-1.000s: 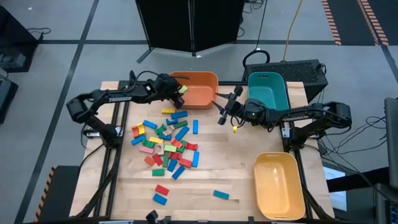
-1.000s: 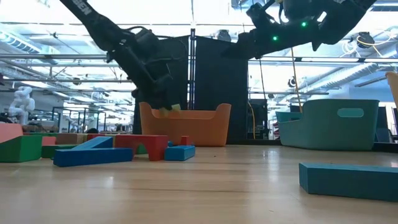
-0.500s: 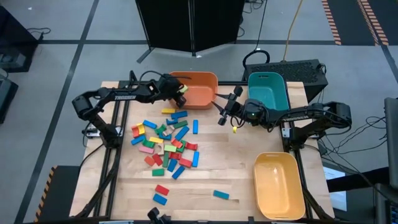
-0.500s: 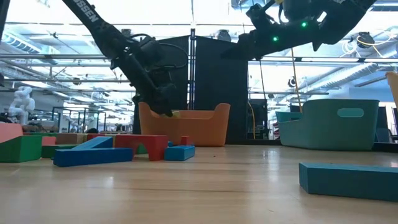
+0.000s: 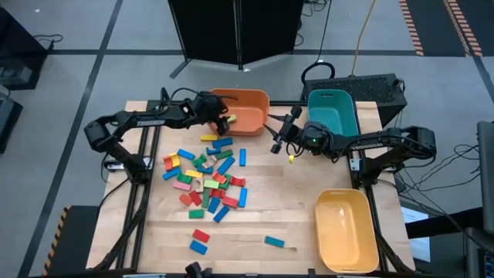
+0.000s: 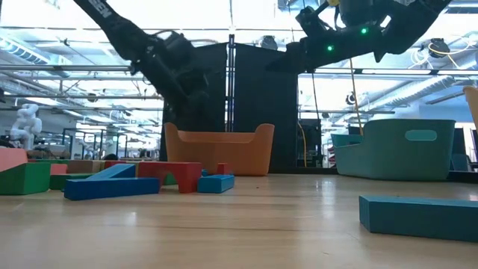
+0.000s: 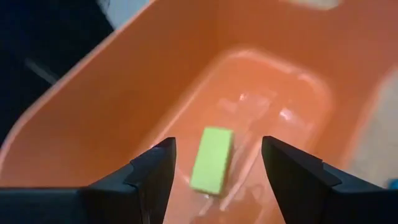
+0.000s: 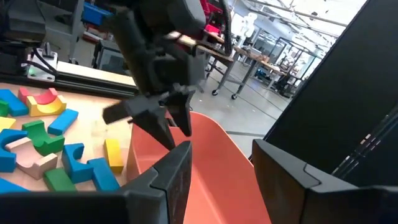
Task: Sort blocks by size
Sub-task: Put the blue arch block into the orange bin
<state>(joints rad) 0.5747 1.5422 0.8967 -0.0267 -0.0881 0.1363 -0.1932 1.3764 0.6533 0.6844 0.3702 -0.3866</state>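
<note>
Currently the left hand is held over the near-left edge of the orange bin at the far side of the counter, its fingers spread with nothing between them; in the left wrist view a yellow-green block is seen in the gap between the fingers, lying on or dropping toward the bin floor. The right hand is kept above the counter between the orange bin and the teal bin, its fingers parted and empty. Most of the blocks are heaped on the left half of the counter, near the orange bin, with a few strays by the near edge; the yellow bin sits at the near right. The blocks appear rigid, light and smooth-faced, so they are judged unlikely to deform but liable to slip or pivot if pinched at a corner. A grip across the short width, at mid-length, on the flat parallel sides is judged best.
</note>
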